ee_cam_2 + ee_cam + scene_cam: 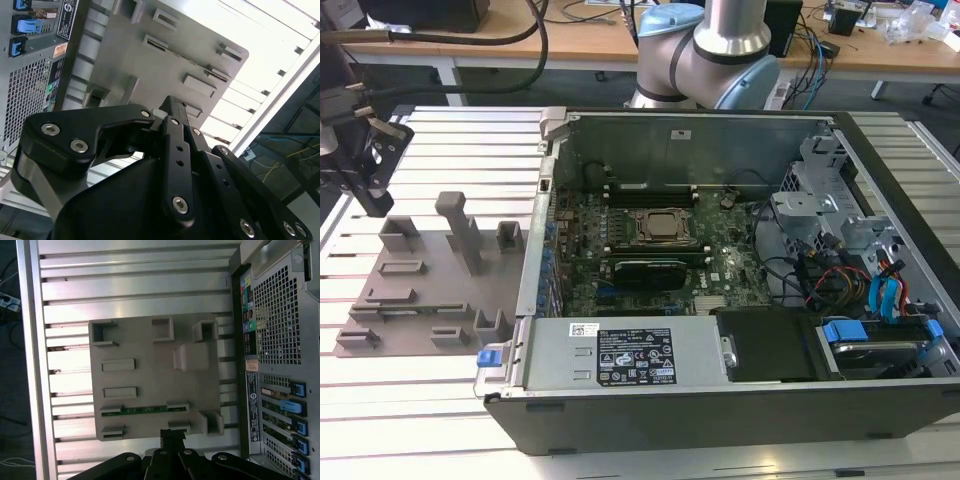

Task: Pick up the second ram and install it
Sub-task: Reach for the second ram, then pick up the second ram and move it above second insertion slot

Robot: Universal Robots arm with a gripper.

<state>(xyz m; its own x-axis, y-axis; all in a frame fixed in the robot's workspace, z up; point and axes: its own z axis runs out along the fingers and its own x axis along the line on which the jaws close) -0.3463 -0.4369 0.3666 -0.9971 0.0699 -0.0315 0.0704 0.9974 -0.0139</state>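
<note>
1. Your claw (172,434) looks closed; its two black fingertips meet with nothing between them; in the exterior view it hangs at the left edge, above the slatted table (420,430) and off the far corner of the tray.
2. The second ram (145,410) stands on edge in a long narrow slot of the grey holder tray (150,347); you see it in the first wrist view as a thin green strip; the claw's tips are well above it, and no contact shows.
3. The tray is a flat, matte grey plate; it carries raised square pockets, low rectangular slots and one taller post.
4. The computer case (670,365) lies on its side, open, just beside the tray; its walls are dull grey sheet metal, and its back is perforated mesh.
5. Inside it you have the green motherboard (725,275), a square metal-framed processor socket (663,228), and a dark memory stick (645,268) seated just beside that socket; loose coloured cables (820,275) and a blue-tabbed drive bay (880,335) fill the exterior view's right end.
6. The table is ribbed aluminium; its long parallel slats shine.
</note>
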